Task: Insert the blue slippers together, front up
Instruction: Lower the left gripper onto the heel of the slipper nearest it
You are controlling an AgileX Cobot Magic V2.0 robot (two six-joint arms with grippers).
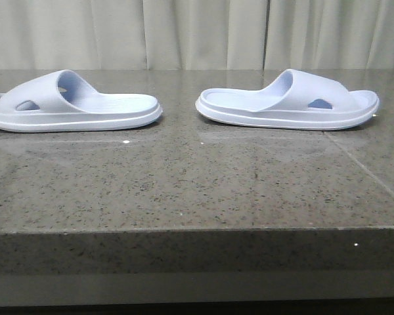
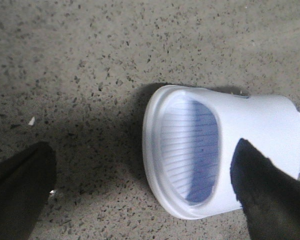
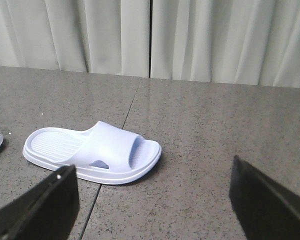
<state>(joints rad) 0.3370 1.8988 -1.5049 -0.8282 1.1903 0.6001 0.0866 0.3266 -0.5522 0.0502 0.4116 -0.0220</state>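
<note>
The left tool [image 2: 145,192] hangs by the toe end of the left slipper [image 1: 69,104], fingers spread wide and released; one finger [image 2: 270,195] overlaps the slipper's strap in the wrist view, though contact cannot be confirmed, and the other sits over bare stone beside it. The right tool [image 3: 152,200] is raised and set back from the right slipper [image 1: 289,102], fingers parted and holding nothing. Only the tip of the left tool appears in the front view. Both slippers are pale lavender-blue foam with a thick sole, ribbed footbed and a wide strap pierced by an oval side hole. They lie sole-down on the bench [image 1: 197,184], well apart, heels facing each other and toes pointing outward. The bench is speckled grey-brown polished stone. A pleated pale curtain [image 1: 197,33] hangs behind it.
</note>
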